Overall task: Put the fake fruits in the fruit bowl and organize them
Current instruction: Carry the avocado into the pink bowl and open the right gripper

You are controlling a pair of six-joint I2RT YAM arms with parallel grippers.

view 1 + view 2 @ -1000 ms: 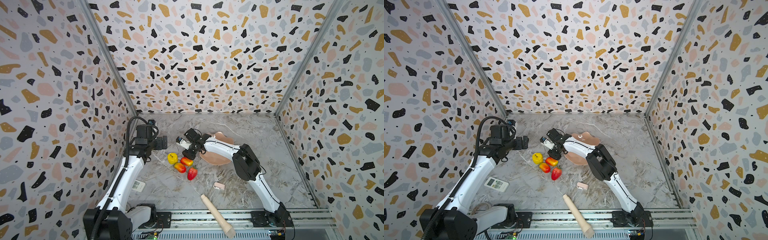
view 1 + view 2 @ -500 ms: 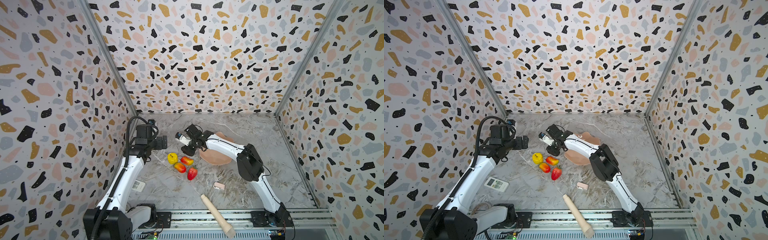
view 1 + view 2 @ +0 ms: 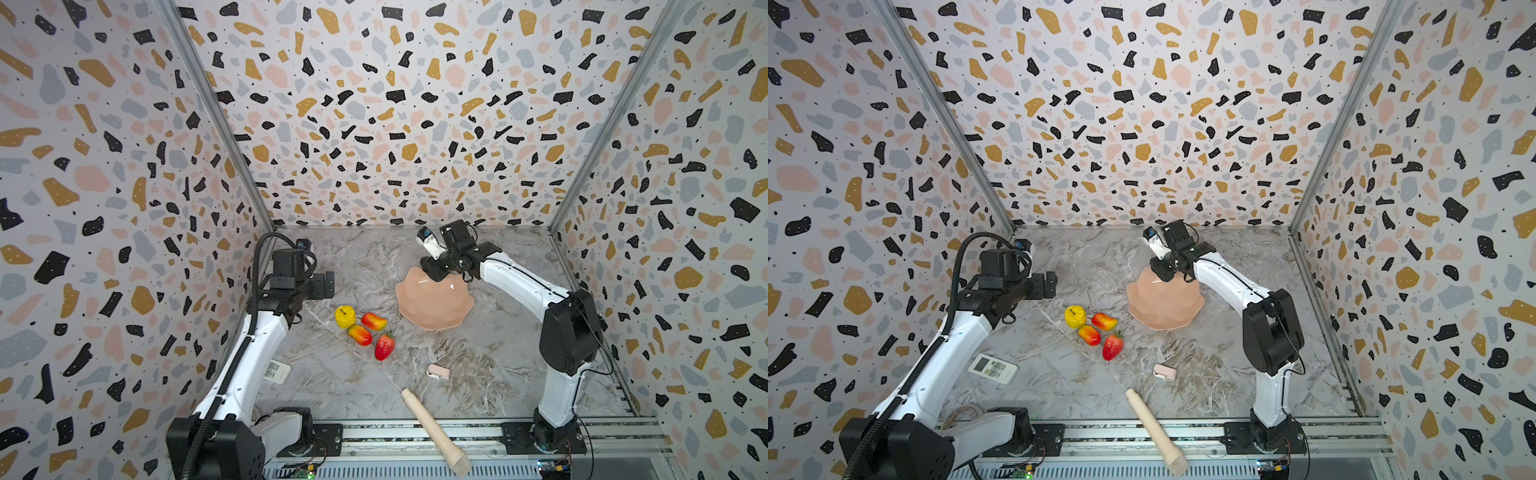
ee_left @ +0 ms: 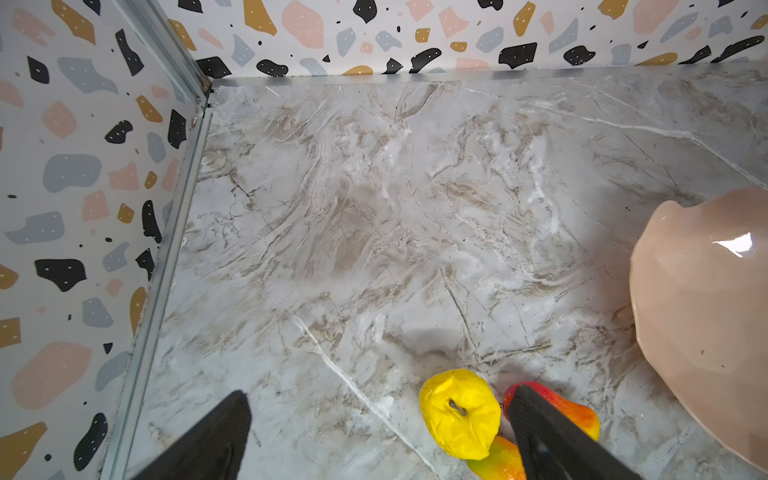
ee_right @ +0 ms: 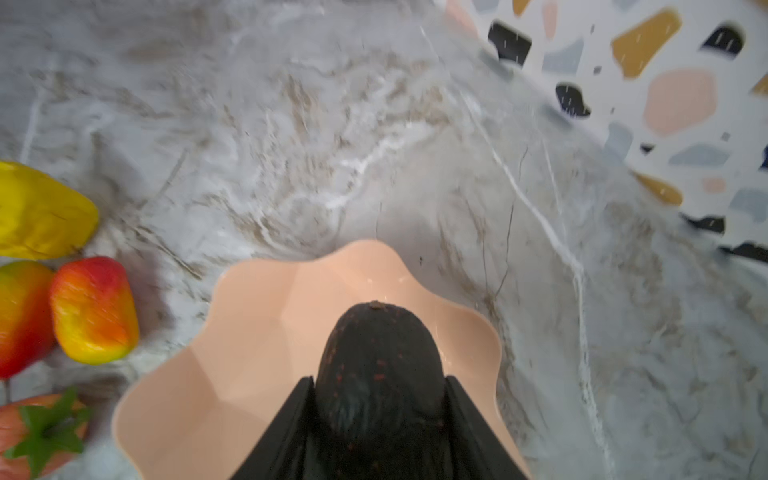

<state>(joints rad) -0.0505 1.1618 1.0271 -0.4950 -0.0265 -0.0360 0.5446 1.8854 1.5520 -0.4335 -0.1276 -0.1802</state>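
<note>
Fruit bowl [image 5: 249, 332] sits under my right end effector [image 5: 379, 380], clamped on the black oval [image 5: 378, 353]; left end effector [image 4: 380, 397] spread apart.

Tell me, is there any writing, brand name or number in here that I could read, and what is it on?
No text here is legible.
White remote control: it has a small screen and rows of buttons, but the markings are too small to read.
White unit at the right arm's wrist: it has a blue mark, too blurred to read.
Nothing else shows any writing.
</note>
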